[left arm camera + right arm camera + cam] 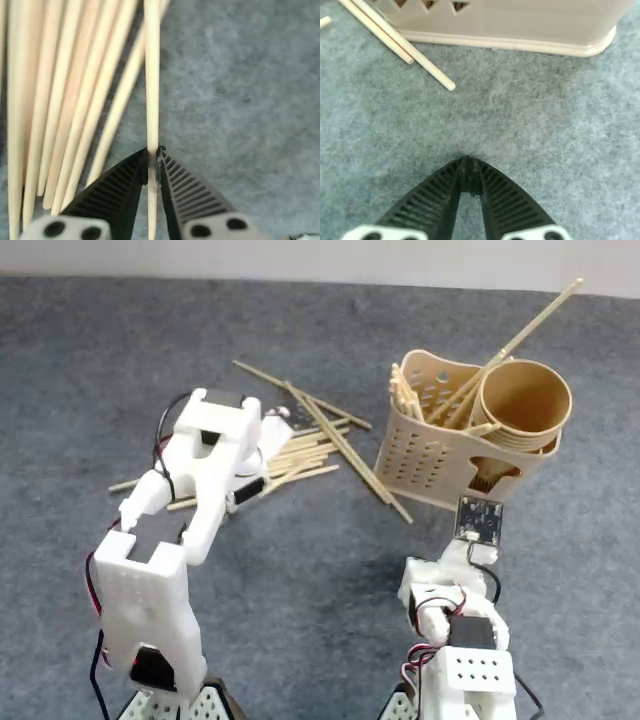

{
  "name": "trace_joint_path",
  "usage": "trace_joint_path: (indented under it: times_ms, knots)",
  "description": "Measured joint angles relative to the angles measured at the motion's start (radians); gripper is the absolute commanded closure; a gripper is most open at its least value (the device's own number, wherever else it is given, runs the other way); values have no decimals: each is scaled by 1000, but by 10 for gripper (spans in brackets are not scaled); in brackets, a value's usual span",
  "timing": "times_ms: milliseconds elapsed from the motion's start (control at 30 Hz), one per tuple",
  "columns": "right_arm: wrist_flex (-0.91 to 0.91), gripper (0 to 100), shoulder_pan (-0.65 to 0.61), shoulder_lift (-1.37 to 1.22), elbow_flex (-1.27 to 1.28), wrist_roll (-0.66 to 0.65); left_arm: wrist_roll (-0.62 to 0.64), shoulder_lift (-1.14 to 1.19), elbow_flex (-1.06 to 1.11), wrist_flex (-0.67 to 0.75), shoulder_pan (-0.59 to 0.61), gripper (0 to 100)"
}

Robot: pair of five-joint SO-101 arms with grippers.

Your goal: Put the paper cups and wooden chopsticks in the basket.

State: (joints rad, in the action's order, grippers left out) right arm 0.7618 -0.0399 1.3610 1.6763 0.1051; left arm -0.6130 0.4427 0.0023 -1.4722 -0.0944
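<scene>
1. So, the left gripper [152, 152] is pinching one chopstick [151, 75] right at its tips, low over the grey mat [240, 100].
2. Just beside the pinched stick, the loose chopsticks [60, 100] lie side by side on the mat. In the high view, that pile sits between the left arm [210, 465] and the basket [420, 455], with several sticks crossing each other.
3. On the mat's right side stands the basket, holding the paper cups [525, 400] nested in one stack.
4. Also in the basket: a bunch of upright chopsticks [405, 395] leaning against the cups, one of them poking out well past the rim.
5. Over bare mat, the right gripper [468, 161] has its fingers pressed together with nothing between them. It is near the basket's base but apart from it.
6. Beside the basket's base lie two stray chopsticks [400, 42] on the mat, with their ends pointing toward the right gripper, not touching it.
</scene>
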Motion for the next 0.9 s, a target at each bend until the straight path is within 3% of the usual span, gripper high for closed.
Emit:
trace_joint_path:
  times_ms: [267,500,733,900]
  knots:
    - [0,992,0,0,0,0,5,-18,-81,-172,-25,994]
    - [0,992,0,0,0,0,21,-273,-83,-242,-25,994]
    - [0,992,0,0,0,0,199,-539,-83,-239,-40,994]
    - [0,992,0,0,0,0,311,-661,-83,-149,-120,994]
